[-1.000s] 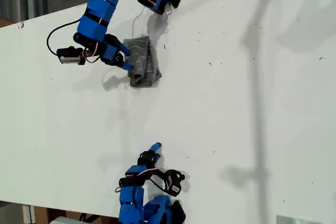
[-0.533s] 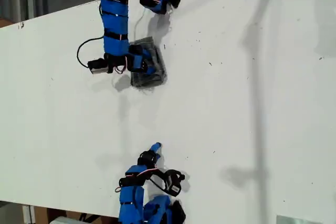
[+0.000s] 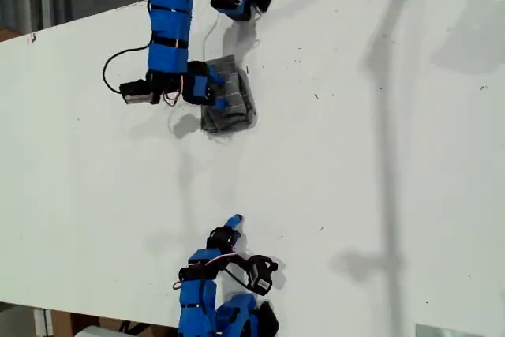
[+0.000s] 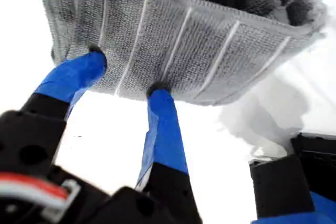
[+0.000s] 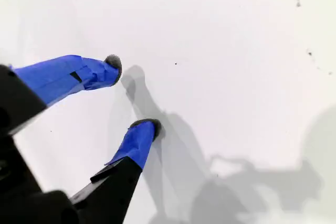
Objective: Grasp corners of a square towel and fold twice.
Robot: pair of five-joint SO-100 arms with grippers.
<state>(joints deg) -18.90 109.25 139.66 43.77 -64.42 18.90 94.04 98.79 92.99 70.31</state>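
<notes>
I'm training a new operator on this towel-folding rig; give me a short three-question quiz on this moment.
1. True or false: my first gripper is open, with its fingertips at the towel.
2. My second gripper is: A) holding a corner, B) open above the bare table, C) out of view?
3. The towel is folded into a small ____.

Key: 1 true; 2 B; 3 bundle.

- The towel (image 3: pixel 230 103) (image 4: pixel 184 40) is a dark grey cloth with thin pale parallel stripes, folded into a small thick bundle.
- It lies on the white table, toward the top of the exterior view, left of centre.
- Its layered edges look rumpled, and no corner tip can be singled out.
</notes>
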